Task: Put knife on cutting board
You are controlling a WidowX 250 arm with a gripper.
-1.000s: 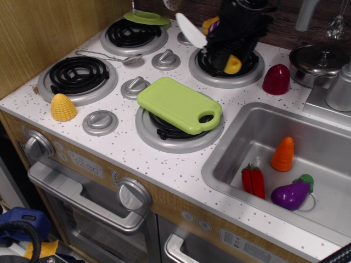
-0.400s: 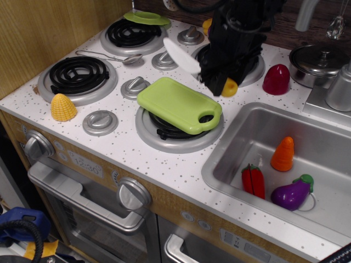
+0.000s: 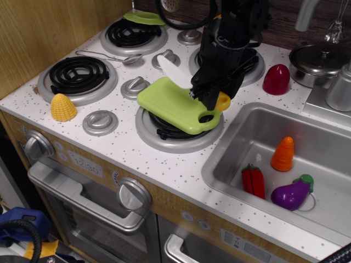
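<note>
The lime-green cutting board (image 3: pixel 171 104) lies tilted on the front right burner, its handle hole toward the sink. My black gripper (image 3: pixel 211 94) hangs over the board's right end and is shut on the knife. The knife's white blade (image 3: pixel 173 71) sticks out to the left above the board's back edge. Its yellow handle end (image 3: pixel 222 102) shows at the right of the fingers. The knife is held just above the board; whether it touches the board I cannot tell.
A yellow corn cob (image 3: pixel 63 107) sits at the front left. A metal spoon (image 3: pixel 109 56) lies between the left burners. A round green dish (image 3: pixel 146 17) is on the back left burner. A red piece (image 3: pixel 276 79) stands by the sink (image 3: pixel 230 159), which holds toy vegetables.
My gripper has carried the knife forward and down from the back right burner to just over the cutting board's right end.
</note>
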